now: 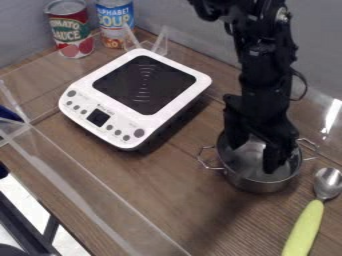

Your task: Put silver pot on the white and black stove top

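The silver pot point(250, 177) stands on the wooden table at the lower right, to the right of the white and black stove top point(138, 94). My gripper point(257, 155) points straight down into the pot's mouth. It is open, with one finger low on the pot's left side and the other on the right. The black fingers hide much of the pot's inside, and I cannot tell whether they touch its rim. A thin wire loop handle sticks out on the pot's left.
A silver spoon with a yellow-green handle point(310, 222) lies right of the pot near the front edge. Two cans point(88, 26) stand at the back left. Clear plastic walls point(80, 195) run along the table's edges.
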Controlling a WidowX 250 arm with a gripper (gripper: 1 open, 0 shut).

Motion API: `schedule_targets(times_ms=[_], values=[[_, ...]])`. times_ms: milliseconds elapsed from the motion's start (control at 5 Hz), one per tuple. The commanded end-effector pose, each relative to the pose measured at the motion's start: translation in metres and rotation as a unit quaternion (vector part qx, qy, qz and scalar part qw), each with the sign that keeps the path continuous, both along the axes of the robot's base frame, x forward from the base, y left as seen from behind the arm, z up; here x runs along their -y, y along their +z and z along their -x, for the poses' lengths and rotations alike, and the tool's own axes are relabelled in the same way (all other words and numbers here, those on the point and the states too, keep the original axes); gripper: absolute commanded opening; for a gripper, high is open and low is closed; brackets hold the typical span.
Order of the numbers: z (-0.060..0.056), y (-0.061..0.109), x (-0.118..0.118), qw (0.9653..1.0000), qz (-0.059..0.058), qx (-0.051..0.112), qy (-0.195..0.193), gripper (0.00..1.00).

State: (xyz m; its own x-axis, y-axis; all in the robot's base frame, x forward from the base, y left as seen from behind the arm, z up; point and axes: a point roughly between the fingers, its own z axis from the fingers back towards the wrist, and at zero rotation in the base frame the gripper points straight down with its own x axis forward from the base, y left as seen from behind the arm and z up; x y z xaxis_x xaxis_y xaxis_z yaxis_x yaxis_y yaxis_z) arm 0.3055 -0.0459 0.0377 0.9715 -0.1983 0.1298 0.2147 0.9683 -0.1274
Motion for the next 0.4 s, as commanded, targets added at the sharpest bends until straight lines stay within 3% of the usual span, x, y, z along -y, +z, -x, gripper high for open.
schedule_targets(times_ms=[0,200], values=[[-0.0099,0.0109,0.0028,0.9998,0.007,0.021,0.001,1.00],[-0.0120,0.0112,0.0036,0.9998,0.009,0.020,0.000,1.00]])
